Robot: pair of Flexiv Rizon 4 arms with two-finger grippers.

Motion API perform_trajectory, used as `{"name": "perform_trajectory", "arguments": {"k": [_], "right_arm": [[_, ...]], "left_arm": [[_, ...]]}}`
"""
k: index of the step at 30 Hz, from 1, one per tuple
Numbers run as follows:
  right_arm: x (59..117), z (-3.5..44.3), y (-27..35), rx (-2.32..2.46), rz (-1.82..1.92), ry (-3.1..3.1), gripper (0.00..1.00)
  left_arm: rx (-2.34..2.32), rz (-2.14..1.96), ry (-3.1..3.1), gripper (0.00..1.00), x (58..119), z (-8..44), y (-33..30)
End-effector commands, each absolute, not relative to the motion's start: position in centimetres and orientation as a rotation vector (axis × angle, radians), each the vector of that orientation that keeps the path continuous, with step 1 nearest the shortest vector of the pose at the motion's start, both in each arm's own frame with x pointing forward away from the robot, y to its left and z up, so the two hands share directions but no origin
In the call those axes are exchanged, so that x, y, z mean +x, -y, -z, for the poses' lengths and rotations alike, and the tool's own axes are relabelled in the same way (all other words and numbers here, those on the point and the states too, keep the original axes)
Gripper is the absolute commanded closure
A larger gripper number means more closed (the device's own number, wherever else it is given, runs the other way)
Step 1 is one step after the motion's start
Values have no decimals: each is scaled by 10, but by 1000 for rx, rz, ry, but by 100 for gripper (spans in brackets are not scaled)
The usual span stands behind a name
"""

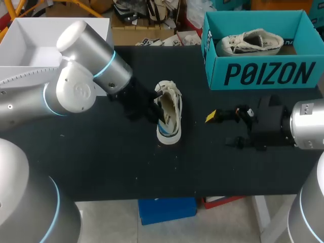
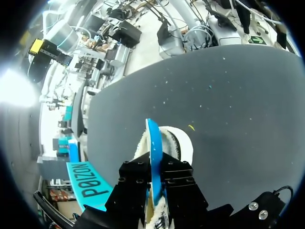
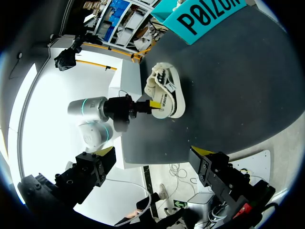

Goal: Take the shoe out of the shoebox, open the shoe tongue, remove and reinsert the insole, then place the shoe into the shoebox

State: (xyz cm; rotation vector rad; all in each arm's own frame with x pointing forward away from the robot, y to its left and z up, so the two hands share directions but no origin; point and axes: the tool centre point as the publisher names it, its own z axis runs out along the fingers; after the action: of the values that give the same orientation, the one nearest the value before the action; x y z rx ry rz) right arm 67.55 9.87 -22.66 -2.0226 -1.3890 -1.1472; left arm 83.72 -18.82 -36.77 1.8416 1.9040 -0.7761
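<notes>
A black table carries a teal shoebox, open at the top, at its far right corner. Inside the shoebox lies a pale shoe on its side, filling most of the box floor.

A second white shoe stands on the table near the middle, well apart from the shoebox, its opening facing up and its laces loose. The left arm comes in from the left, and its end effector is at the shoe's opening. In the left wrist view, the left end effector has its black fingers pinched close together on a thin blue insole, which stands on edge and pokes up out of the shoe, partly inside it.

The right arm is held well above the table's right side. The right end effector is spread wide and grips nothing; it hangs about midway between the table's front and far edges, pointing toward the shoe from well apart.

A white open box sits at the far left corner, partly hidden by the left arm.
</notes>
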Motion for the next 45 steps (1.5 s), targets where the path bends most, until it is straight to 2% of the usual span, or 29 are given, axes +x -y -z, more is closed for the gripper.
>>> {"name": "perform_trajectory", "arguments": {"k": [1,18,31,33,34,35,36,45], "right_arm": [[676,227,-100,-2025,1146,1389,0],[676,227,-100,-2025,1146,1389,0],[676,227,-100,-2025,1146,1389,0],[676,227,-100,-2025,1146,1389,0],[676,227,-100,-2025,1146,1389,0],[676,227,-100,-2025,1146,1389,0],[676,227,-100,-2025,1146,1389,0],[676,227,-100,-2025,1146,1389,0]], "left_arm": [[1836,801,-1887,100,833,365,187],[1759,967,-1826,100,796,346,199],[1701,1042,-1865,100,780,355,206],[1706,1030,-1882,84,781,358,204],[1709,1009,-1892,63,783,360,202],[1710,1000,-1896,24,784,360,201],[1711,989,-1901,0,787,361,199],[1714,822,-1912,0,818,361,185]]}}
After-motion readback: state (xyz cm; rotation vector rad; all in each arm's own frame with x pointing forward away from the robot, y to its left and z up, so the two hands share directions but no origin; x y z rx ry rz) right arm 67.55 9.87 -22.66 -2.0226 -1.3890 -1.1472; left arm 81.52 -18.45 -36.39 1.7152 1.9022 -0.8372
